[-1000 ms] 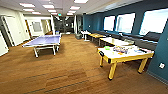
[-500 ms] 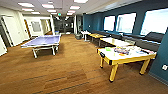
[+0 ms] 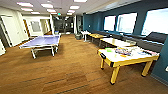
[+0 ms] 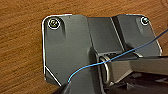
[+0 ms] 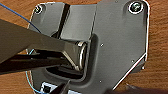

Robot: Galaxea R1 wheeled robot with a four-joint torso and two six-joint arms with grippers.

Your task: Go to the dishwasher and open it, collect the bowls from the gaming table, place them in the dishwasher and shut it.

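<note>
Floor (image 3: 62, 75) of brown wood spreads ahead, a blue ping-pong table (image 3: 42, 41) at left; at right stands the gaming table (image 3: 117, 61), a lime-green bowl (image 3: 109, 50) on its near end. Seemingly the bowl-collecting leg — reaching it calls for driving right and closer. Whether either gripper is clenched, I cannot tell.

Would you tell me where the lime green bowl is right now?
In the head view, the green bowl sits on the yellow-rimmed gaming table at right, near its far left corner.
</note>
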